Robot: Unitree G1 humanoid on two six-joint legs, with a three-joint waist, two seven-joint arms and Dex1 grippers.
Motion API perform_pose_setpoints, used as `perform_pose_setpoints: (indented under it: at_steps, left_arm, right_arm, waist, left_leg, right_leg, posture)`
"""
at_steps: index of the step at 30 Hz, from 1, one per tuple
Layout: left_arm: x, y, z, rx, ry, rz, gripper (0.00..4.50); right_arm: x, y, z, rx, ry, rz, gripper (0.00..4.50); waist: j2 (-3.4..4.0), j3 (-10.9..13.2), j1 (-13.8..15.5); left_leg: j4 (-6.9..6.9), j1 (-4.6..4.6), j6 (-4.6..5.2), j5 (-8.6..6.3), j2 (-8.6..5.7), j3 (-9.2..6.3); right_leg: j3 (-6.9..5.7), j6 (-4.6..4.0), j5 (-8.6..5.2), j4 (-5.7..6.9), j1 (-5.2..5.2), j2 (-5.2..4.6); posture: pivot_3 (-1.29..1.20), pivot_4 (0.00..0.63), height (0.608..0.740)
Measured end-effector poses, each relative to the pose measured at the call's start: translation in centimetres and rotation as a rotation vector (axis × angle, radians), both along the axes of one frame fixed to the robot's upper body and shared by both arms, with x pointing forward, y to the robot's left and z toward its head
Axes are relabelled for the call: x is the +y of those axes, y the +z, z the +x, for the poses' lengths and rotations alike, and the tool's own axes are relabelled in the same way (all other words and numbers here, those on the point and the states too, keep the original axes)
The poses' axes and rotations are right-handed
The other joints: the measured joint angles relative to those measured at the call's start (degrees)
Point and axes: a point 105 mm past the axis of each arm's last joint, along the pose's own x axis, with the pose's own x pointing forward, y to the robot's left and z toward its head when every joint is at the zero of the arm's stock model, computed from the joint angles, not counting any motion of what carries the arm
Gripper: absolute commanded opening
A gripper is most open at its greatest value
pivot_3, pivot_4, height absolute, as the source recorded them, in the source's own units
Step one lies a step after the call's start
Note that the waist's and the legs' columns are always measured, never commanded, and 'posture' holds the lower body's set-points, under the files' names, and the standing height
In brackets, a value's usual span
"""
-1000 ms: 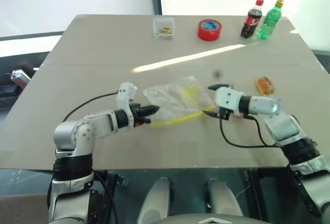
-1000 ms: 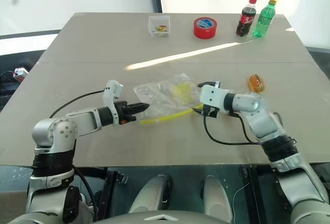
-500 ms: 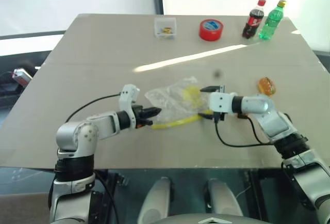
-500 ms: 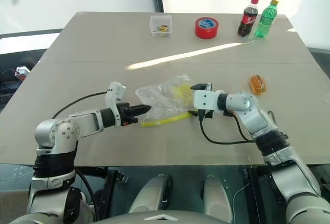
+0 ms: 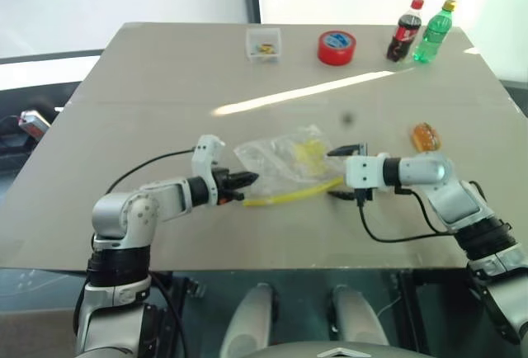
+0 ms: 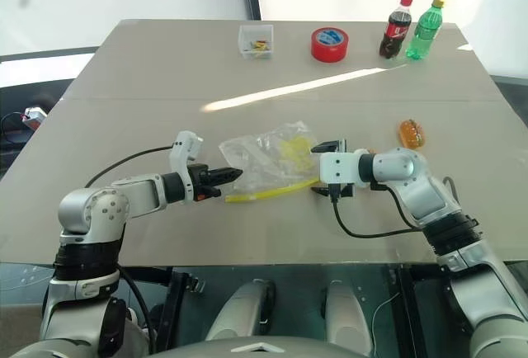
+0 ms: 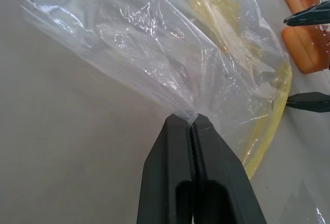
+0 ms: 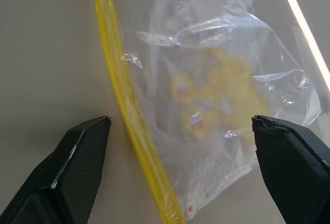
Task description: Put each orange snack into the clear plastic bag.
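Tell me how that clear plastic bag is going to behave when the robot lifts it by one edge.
The clear plastic bag looks thin and crinkled, so it will probably sag and fold rather than hold its shape. Pinched at one edge by the shut left gripper, it already bunches into creases there. It looks light, so it would likely slide along the table if nudged by the open right gripper.

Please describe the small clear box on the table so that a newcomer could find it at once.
Look along the far edge of the table. The small clear box stands there, left of the red tape roll and the two bottles. It alone is square and transparent, holding a few small coloured bits.
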Motion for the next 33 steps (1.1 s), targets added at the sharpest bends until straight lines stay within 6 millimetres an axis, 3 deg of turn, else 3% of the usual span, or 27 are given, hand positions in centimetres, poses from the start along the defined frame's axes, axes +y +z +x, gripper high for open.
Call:
perform_pose_setpoints:
  at_steps: [1,2,6,9,20,24,27,32,33]
  left_arm:
    - [0.0,0.0,0.0,0.000,-0.002,0.003,0.00]
    - [-0.1,-0.1,0.0,0.002,-0.005,0.004,0.00]
    - [-0.2,-0.1,-0.1,0.004,-0.010,0.007,0.00]
    - [-0.2,-0.1,-0.1,0.003,-0.016,0.006,0.00]
    - [-0.5,-0.1,0.0,-0.024,-0.039,0.022,0.00]
    - [-0.6,0.3,0.4,-0.113,-0.055,0.072,1.20]
    - [-0.3,0.8,1.3,-0.203,-0.013,0.112,2.59]
    - [0.7,2.0,2.0,-0.424,0.012,0.289,2.59]
    - [0.4,3.1,2.0,-0.508,0.008,0.315,2.59]
  right_arm:
    - [0.2,0.0,0.1,0.003,-0.006,0.011,3.72]
    - [0.3,0.0,0.1,0.003,-0.008,0.017,3.10]
    - [0.3,0.0,0.1,0.004,-0.012,0.021,1.58]
    - [0.3,0.0,0.2,0.001,-0.016,0.024,0.10]
    - [0.1,-0.5,0.2,0.021,-0.040,0.028,0.10]
    - [0.4,-0.4,0.4,0.021,-0.063,0.054,0.00]
    - [0.6,-0.1,1.1,-0.007,-0.101,0.080,0.00]
    - [0.1,0.6,3.1,-0.089,-0.184,0.051,0.00]
    - [-0.3,0.9,3.7,-0.114,-0.209,0.039,0.00]
  waist:
    - [0.00,0.0,0.0]
    - [0.00,0.0,0.0]
    - [0.00,0.0,0.0]
    - [0.00,0.0,0.0]
    - [0.00,0.0,0.0]
    - [0.00,0.0,0.0]
    - [0.00,0.0,0.0]
    - [0.00,0.0,0.0]
    - [0.00,0.0,0.2]
  left_leg:
    - [0.00,0.00,0.00,0.00,0.00,0.00]
    - [0.00,0.00,0.00,0.00,0.00,0.00]
    - [0.00,-0.01,0.00,0.00,0.00,0.00]
    - [0.00,-0.01,0.00,0.00,0.00,0.00]
    - [0.00,-0.01,0.00,0.00,0.00,0.00]
    - [-0.01,-0.01,0.00,0.00,0.00,0.02]
    - [-0.02,0.00,0.00,0.00,0.00,0.02]
    - [-0.06,-0.02,-0.02,0.01,0.00,0.11]
    - [-0.08,-0.03,-0.02,0.01,0.00,0.09]
  right_leg:
    - [0.00,0.00,0.00,0.00,0.00,0.00]
    - [0.00,0.00,0.00,0.00,0.00,0.00]
    - [0.00,0.00,0.00,0.00,0.00,0.00]
    - [0.00,0.00,0.00,0.00,0.00,0.00]
    - [0.00,0.00,0.00,0.00,0.00,0.00]
    - [0.01,-0.01,0.00,0.00,-0.01,0.00]
    - [0.02,-0.01,0.00,-0.01,-0.01,0.00]
    - [0.09,-0.02,0.00,-0.03,-0.06,-0.01]
    - [0.07,-0.02,0.00,-0.06,-0.06,-0.02]
  posture:
    - [0.00,0.150,0.740]
    - [0.00,0.150,0.740]
    - [0.00,0.150,0.740]
    - [0.00,0.150,0.740]
    - [0.00,0.150,0.740]
    - [0.00,0.150,0.740]
    - [0.00,0.150,0.740]
    - [0.00,0.150,0.740]
    - [0.00,0.150,0.740]
